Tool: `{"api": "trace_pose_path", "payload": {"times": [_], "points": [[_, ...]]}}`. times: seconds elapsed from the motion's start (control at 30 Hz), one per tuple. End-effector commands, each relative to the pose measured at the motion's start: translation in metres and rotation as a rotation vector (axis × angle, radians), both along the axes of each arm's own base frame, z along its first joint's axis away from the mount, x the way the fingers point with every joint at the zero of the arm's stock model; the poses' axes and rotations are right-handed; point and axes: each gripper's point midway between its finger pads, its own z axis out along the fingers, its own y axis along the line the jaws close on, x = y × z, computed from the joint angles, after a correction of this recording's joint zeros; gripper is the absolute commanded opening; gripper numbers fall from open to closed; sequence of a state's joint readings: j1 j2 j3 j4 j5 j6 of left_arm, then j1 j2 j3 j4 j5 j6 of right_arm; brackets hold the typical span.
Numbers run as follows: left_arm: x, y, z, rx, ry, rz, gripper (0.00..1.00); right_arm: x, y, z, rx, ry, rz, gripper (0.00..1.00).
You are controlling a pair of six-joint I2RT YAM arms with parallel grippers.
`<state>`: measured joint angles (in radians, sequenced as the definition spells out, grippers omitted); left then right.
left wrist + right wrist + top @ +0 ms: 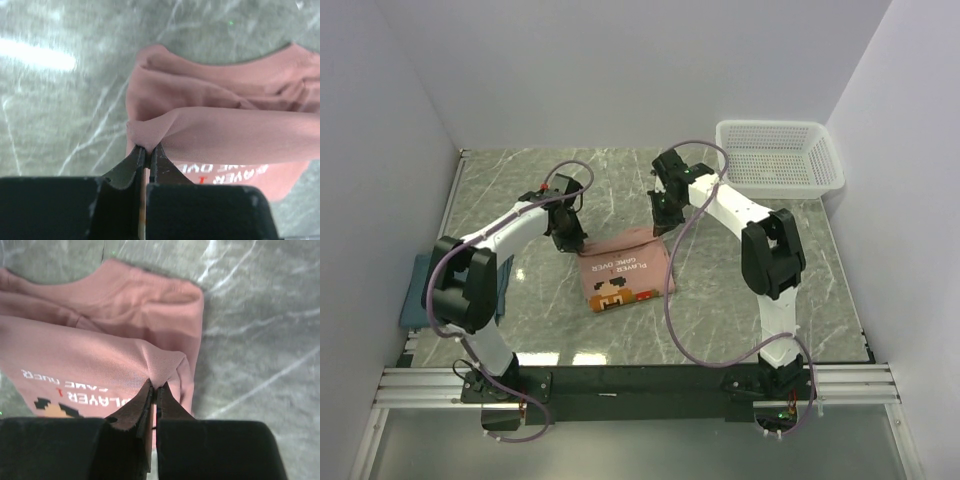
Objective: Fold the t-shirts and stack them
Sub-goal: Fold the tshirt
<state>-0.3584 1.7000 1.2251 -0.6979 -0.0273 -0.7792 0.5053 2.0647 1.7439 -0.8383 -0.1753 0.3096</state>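
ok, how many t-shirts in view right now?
2. The salmon-pink t-shirt lies mid-table, its far edge pinched by the left gripper and right gripper. The dark teal t-shirt sits at the table's left edge, partly behind the left arm. Others could be hidden.

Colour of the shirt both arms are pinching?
Salmon-pink t-shirt, with a pixel-face print on it. Shows best in the top external view.

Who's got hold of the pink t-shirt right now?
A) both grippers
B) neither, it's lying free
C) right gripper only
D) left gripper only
A: in each wrist view the left gripper and the right gripper are shut, each with a fold of the pink t-shirt pinched between its fingertips.
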Motion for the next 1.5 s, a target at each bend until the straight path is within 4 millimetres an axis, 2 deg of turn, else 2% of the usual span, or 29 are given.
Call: {"api": "trace_pose_path", "payload": {"times": [0.0, 0.07, 0.17, 0.2, 0.27, 0.3, 0.33, 0.37, 0.4, 0.43, 0.47, 0.53, 0.57, 0.6, 0.63, 0.7, 0.77, 0.9, 0.93, 1.0, 1.03, 1.07, 1.1, 1.13, 1.17, 1.23, 1.27, 1.4, 1.47], "points": [[0.019, 0.011, -0.016, 0.058, -0.044, 0.021, 0.04, 0.028, -0.006, -0.006, 0.021, -0.078, -0.046, 0.02], [0.022, 0.011, -0.02, 0.063, -0.052, 0.024, 0.11, 0.028, -0.007, -0.013, 0.027, -0.07, -0.062, 0.07], [0.025, 0.013, -0.023, 0.07, -0.061, 0.033, 0.25, 0.032, -0.01, -0.009, 0.034, -0.09, -0.093, 0.23], [0.025, 0.013, -0.018, 0.066, -0.071, 0.032, 0.41, 0.031, -0.012, -0.007, 0.031, -0.095, -0.099, 0.27], [0.025, 0.015, -0.01, 0.074, -0.084, 0.04, 0.64, 0.03, -0.016, 0.007, 0.038, -0.132, -0.113, 0.34], [0.024, 0.016, 0.003, 0.068, -0.111, 0.042, 0.69, 0.033, -0.016, 0.016, 0.054, -0.173, -0.124, 0.35], [0.022, 0.02, 0.008, 0.083, -0.127, 0.048, 0.74, 0.034, -0.017, 0.04, 0.083, -0.235, -0.133, 0.36], [0.02, 0.022, 0.015, 0.083, -0.147, 0.052, 0.84, 0.024, -0.022, 0.033, 0.082, -0.234, -0.14, 0.36], [0.016, 0.023, 0.03, 0.069, -0.194, 0.052, 0.88, 0.03, -0.018, 0.045, 0.127, -0.299, -0.136, 0.38], [0.014, 0.022, 0.038, 0.055, -0.22, 0.046, 0.9, 0.025, -0.017, 0.068, 0.179, -0.355, -0.123, 0.39], [0.011, 0.019, 0.044, 0.036, -0.247, 0.035, 0.92, 0.012, -0.017, 0.058, 0.198, -0.343, -0.095, 0.4], [0.002, 0.009, 0.058, -0.024, -0.327, -0.002, 0.92, 0.002, 0.0, 0.08, 0.328, -0.403, -0.013, 0.41], [-0.004, -0.001, 0.062, -0.08, -0.343, -0.038, 0.93, -0.009, 0.002, 0.07, 0.349, -0.385, 0.022, 0.41], [-0.016, -0.003, 0.057, -0.101, -0.35, -0.055, 0.92, -0.017, 0.014, 0.076, 0.429, -0.383, 0.084, 0.41], [-0.012, -0.011, 0.062, -0.145, -0.397, -0.076, 0.91, -0.023, 0.019, 0.075, 0.462, -0.374, 0.112, 0.41], [-0.023, -0.023, 0.054, -0.215, -0.395, -0.128, 0.83, -0.035, 0.031, 0.071, 0.548, -0.344, 0.174, 0.41], [-0.016, -0.031, 0.057, -0.253, -0.436, -0.154, 0.75, -0.042, 0.04, 0.065, 0.608, -0.302, 0.204, 0.41], [0.011, -0.038, 0.049, -0.242, -0.453, -0.159, 0.65, -0.031, 0.063, 0.073, 0.72, -0.286, 0.249, 0.41], [0.017, -0.04, 0.049, -0.247, -0.457, -0.162, 0.62, -0.024, 0.066, 0.057, 0.714, -0.249, 0.241, 0.41], [0.038, -0.041, 0.041, -0.249, -0.455, -0.15, 0.59, -0.01, 0.075, 0.059, 0.74, -0.241, 0.245, 0.41], [0.043, -0.042, 0.037, -0.26, -0.449, -0.156, 0.57, -0.002, 0.076, 0.039, 0.73, -0.206, 0.221, 0.41], [0.049, -0.042, 0.02, -0.249, -0.416, -0.15, 0.54, 0.008, 0.077, 0.037, 0.744, -0.192, 0.189, 0.41], [0.062, -0.039, 0.02, -0.245, -0.437, -0.135, 0.53, 0.017, 0.077, 0.018, 0.753, -0.17, 0.166, 0.4], [0.068, -0.038, 0.013, -0.241, -0.428, -0.131, 0.51, 0.022, 0.077, 0.01, 0.767, -0.151, 0.147, 0.4], [0.071, -0.035, -0.009, -0.229, -0.381, -0.124, 0.49, 0.034, 0.069, 0.006, 0.79, -0.128, 0.089, 0.4], [0.082, -0.031, -0.018, -0.241, -0.358, -0.113, 0.48, 0.048, 0.064, -0.015, 0.822, -0.091, 0.013, 0.4], [0.084, -0.026, -0.037, -0.236, -0.318, -0.103, 0.47, 0.057, 0.056, -0.02, 0.83, -0.088, -0.024, 0.4], [0.092, -0.026, -0.056, -0.236, -0.279, -0.104, 0.46, 0.071, 0.04, -0.04, 0.834, -0.065, -0.116, 0.4], [0.09, -0.026, -0.059, -0.237, -0.262, -0.112, 0.48, 0.07, 0.04, -0.036, 0.84, -0.065, -0.107, 0.4]]}}
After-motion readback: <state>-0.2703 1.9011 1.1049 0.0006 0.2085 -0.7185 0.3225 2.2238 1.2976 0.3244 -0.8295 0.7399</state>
